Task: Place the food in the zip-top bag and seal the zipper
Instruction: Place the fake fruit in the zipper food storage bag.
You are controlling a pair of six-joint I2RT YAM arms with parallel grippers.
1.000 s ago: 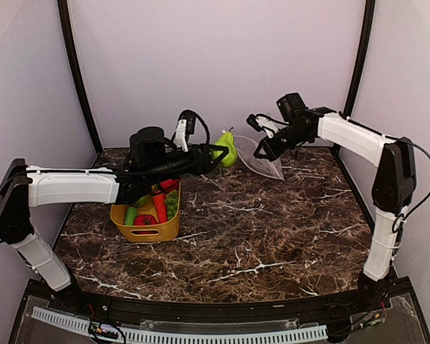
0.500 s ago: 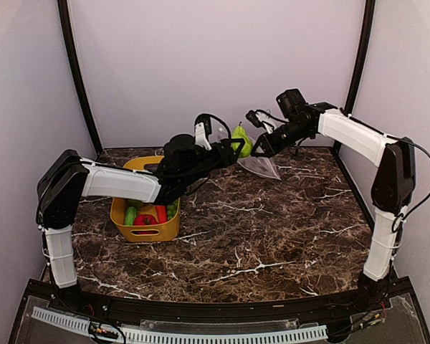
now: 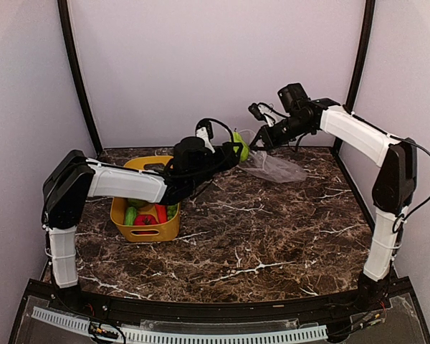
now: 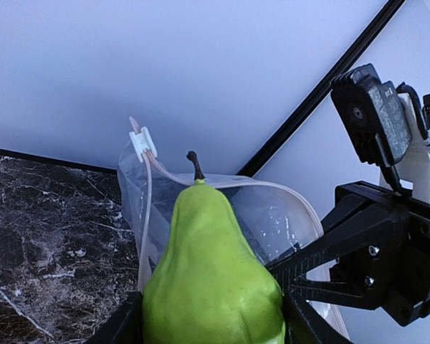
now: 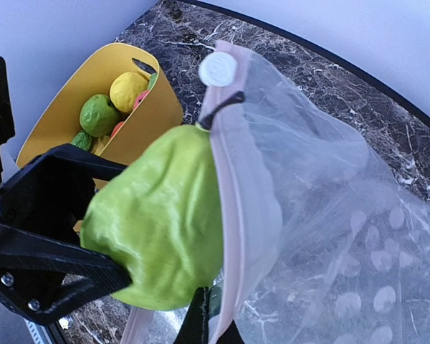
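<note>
Marble table (image 3: 272, 236): left gripper (image 3: 230, 154) clamped glossy green pear (image 4: 211, 265) at pinkish zipper (image 5: 236, 201) of clear bag (image 5: 337, 208); right gripper (image 3: 261, 141) pinched its rim.

The left hand (image 3: 236, 153) holds a green pear (image 3: 241, 149) against the clear bag (image 3: 278, 168) held by the right hand (image 3: 261, 141).

Quick colour rundown. The glossy yellow-green toy pear (image 4: 211, 272) has a dark brown stem (image 4: 196, 165). The clear crinkly plastic zip-top bag (image 5: 330, 215) is see-through with faint pale round dots, and its narrow zipper strip (image 5: 252, 215) is whitish-pink with a white slider tab (image 4: 141, 142). The yellow plastic basket (image 3: 145, 231) shows a yellow lemon (image 5: 129, 91), a green round fruit (image 5: 99, 115) and a red toy piece (image 3: 145, 220). The marble-look desk (image 3: 258, 236) is dark brown with white veins. The left arm (image 3: 122, 183) and right arm (image 3: 355, 132) both have white shells and black joints.
</note>
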